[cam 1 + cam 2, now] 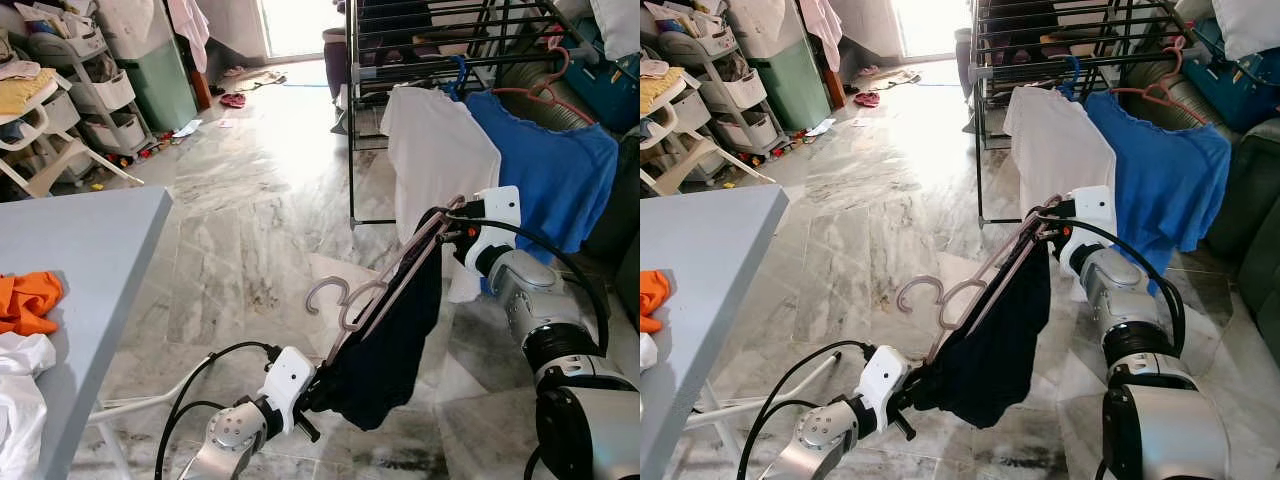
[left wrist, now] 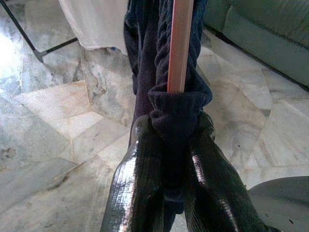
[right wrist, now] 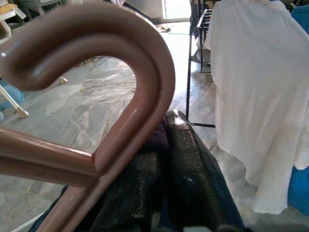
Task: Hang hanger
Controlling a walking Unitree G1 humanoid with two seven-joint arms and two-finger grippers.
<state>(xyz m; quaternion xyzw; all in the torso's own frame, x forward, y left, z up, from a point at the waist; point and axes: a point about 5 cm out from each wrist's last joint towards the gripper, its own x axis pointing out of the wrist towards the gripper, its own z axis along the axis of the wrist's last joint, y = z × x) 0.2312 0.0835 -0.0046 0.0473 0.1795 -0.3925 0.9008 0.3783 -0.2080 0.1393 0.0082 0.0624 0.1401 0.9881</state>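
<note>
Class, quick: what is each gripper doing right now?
Left gripper: shut on the dark garment at the hanger's lower end.
Right gripper: shut on the hanger's upper end.

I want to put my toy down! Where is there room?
The grey table is bare at its far end, beyond the orange cloth. The marble floor lies open between the table and the black drying rack. The rack side is crowded with hanging shirts.
</note>
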